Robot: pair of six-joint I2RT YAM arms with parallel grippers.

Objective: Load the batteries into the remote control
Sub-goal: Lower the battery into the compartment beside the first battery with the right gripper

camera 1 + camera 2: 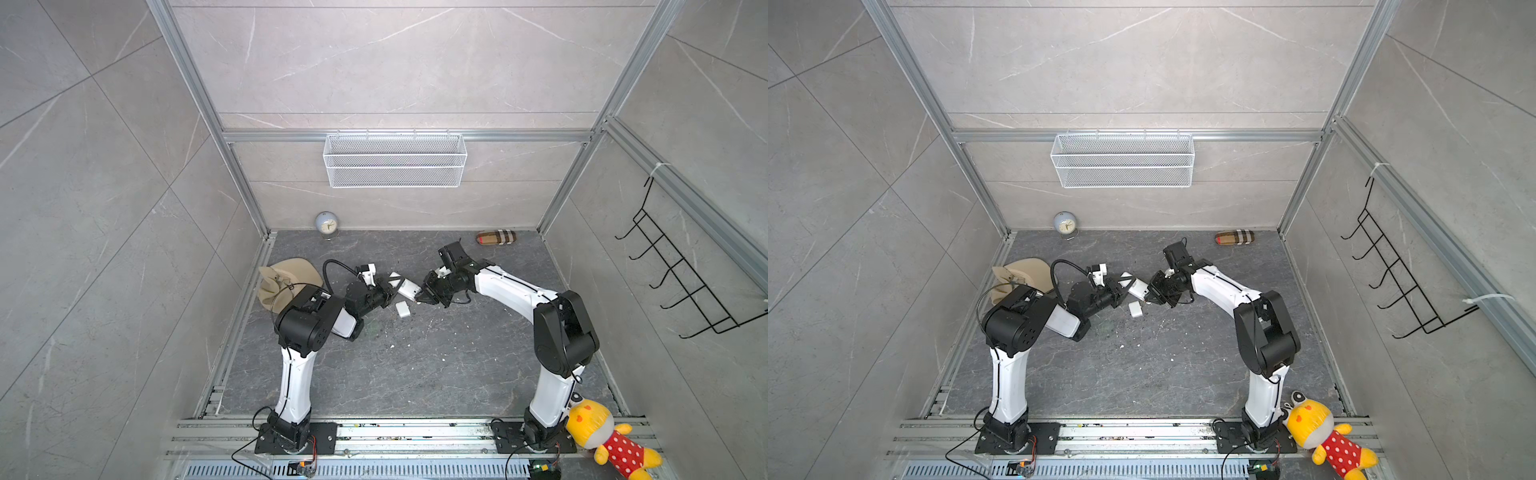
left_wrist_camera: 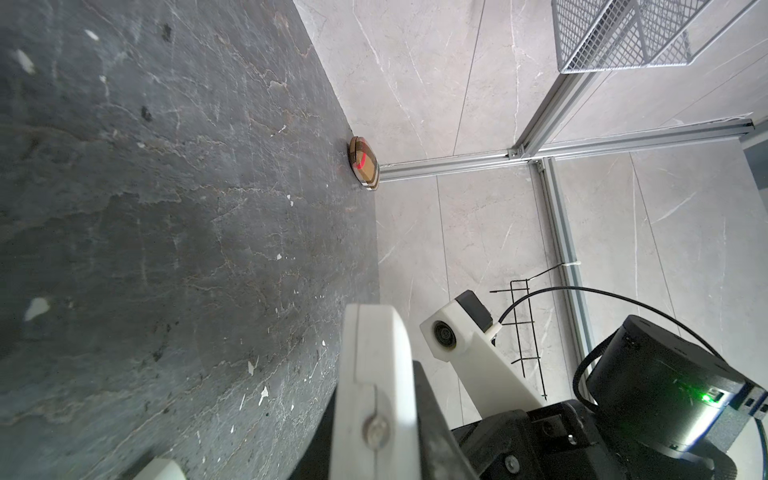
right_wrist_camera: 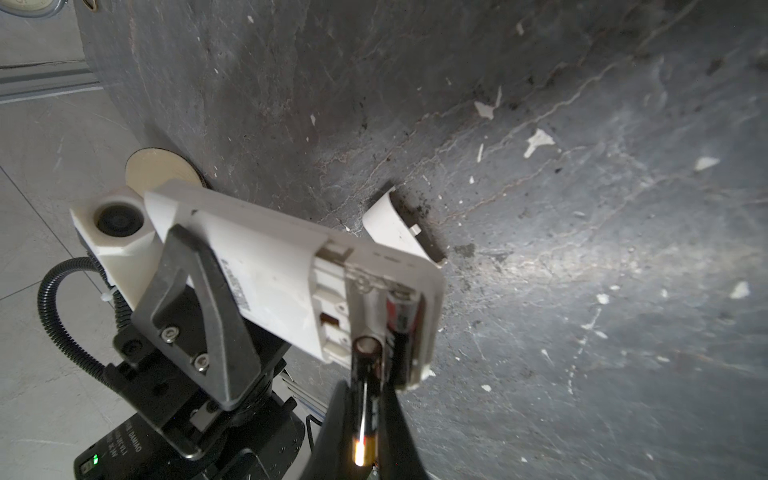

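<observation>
My left gripper [image 1: 390, 293] is clamped on the white oblong plastic remote control [image 3: 266, 266], back side up and open. The remote control looks lifted off the dark grey stone-look tabletop [image 3: 582, 291].

My right gripper [image 1: 424, 296] has narrow jaws pinching a dark cylinder with a shiny metal end, the held battery [image 3: 365, 399]. Its tip is at the open end of the remote control's compartment. A second dark-and-red cylinder, the seated battery [image 3: 401, 320], already lies in the slot on the far side of the compartment.

The small white rectangular plastic cover [image 3: 392, 226] lies on the tabletop just beside the remote control. White specks [image 3: 538, 141] are scattered further out.

Risks as I see them:
- The tip seems to sit on the slot edge rather than in the slot. Pushing then jams the battery or skids it off.
- The left gripper holds the remote control well away from the compartment end, so my push could pivot the handset in the grip.
- The held battery is long and gripped low. A side load may twist it in the jaws or drop it beside the remote control.
- A nudge on the seated battery could pop it out.
- I cannot tell polarity from here, so it may go in the wrong way.
</observation>
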